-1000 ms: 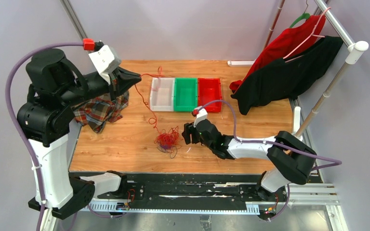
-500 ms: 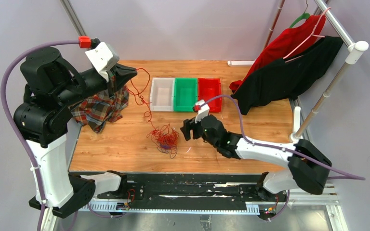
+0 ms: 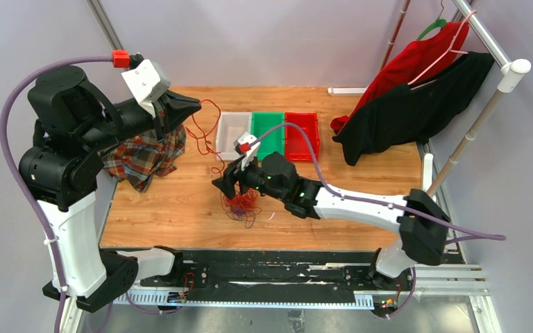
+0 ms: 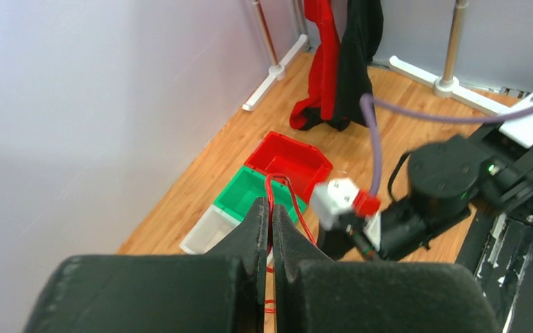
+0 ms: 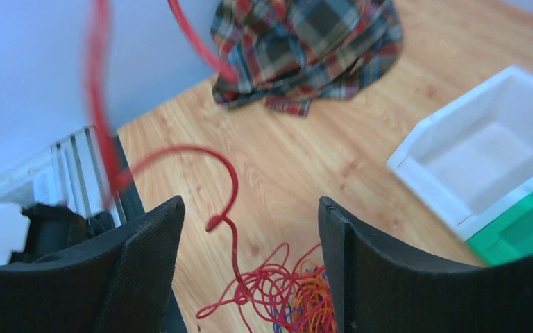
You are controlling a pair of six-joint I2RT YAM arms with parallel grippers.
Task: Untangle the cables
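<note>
Scene: a wooden worktop [image 3: 180, 215] with two arms working over a knot of thin wires.
Cables [image 3: 241, 202]: a loose tangle of red, orange and dark strands lying on the worktop near its middle, toward the near edge.
Red cable [image 3: 201, 135]: one strand runs up from the tangle in slack loops to the far left, where it ends at the raised arm.
Left tool [image 4: 271, 211]: held high over the far left of the worktop, fingers pressed together and clamped on the red cable, which shows between their tips.
Right tool [image 5: 250, 208]: reaching in from the right and poised just above the tangle, fingers wide apart with nothing between them.
Bins: a white bin [image 3: 221, 135], a green bin [image 3: 267, 115] and a red bin [image 3: 316, 135] sit touching in a row at the far middle, beyond the tangle.
Plaid cloth [image 3: 142, 159]: crumpled on the left of the worktop, beneath the raised arm.
Garments [image 3: 402, 104]: red and black clothes hang from a rack at the far right.
</note>
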